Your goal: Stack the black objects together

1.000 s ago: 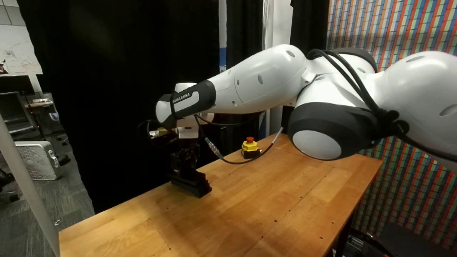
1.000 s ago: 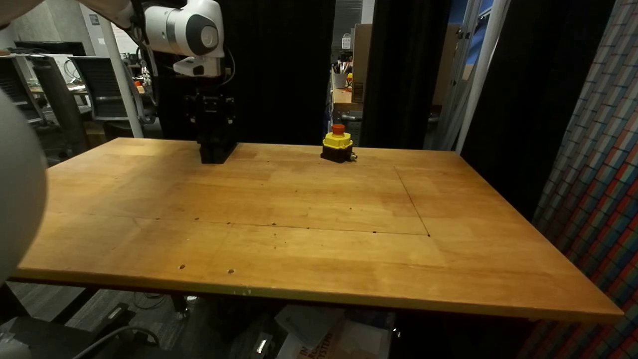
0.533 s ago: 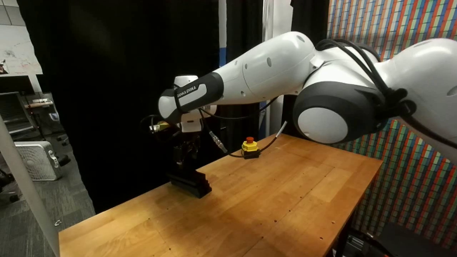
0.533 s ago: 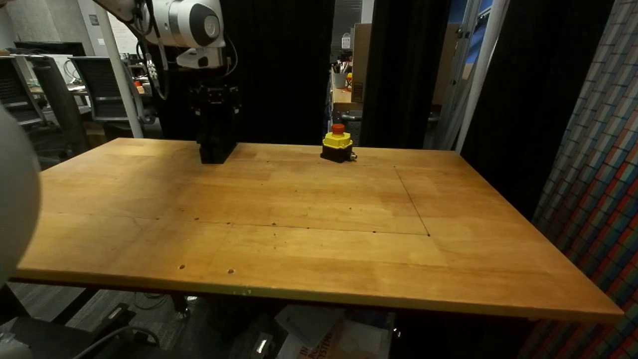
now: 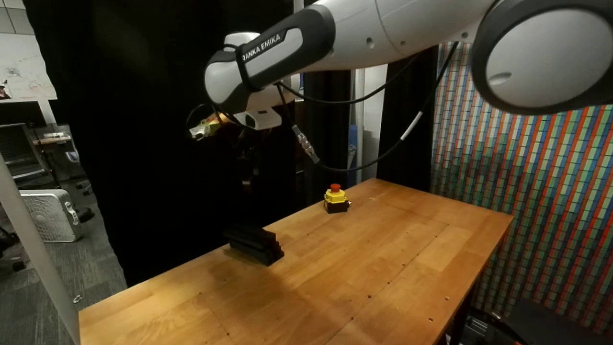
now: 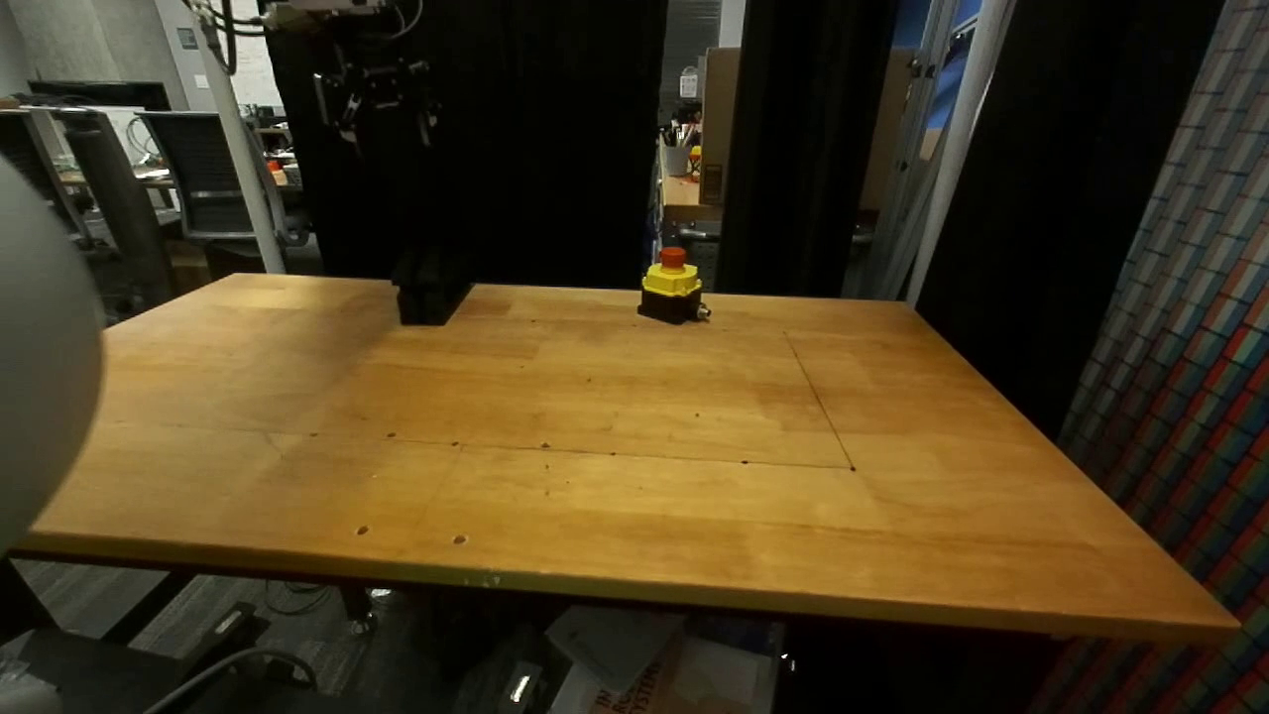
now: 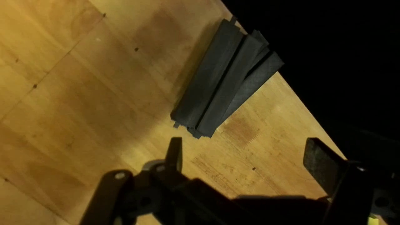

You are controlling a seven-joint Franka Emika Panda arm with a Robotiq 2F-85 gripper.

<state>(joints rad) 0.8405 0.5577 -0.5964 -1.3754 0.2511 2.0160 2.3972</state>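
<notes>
At the edge of the table (image 5: 364, 258), black bars (image 7: 226, 82) piled; claw (image 7: 245, 153) spread wide above it, empty.
Likely stiff, light, little prone to slip; pinch mid-length, across the narrow width. The wrist view shows them fanned with gaps; in an exterior view, stepped ends (image 5: 276, 251) show layers.

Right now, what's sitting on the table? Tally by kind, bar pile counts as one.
Pile of black bars: 1 (overlapping and partly hidden, so no sure count of single bars)
Yellow button box with red top: 1
Total: 2
</notes>
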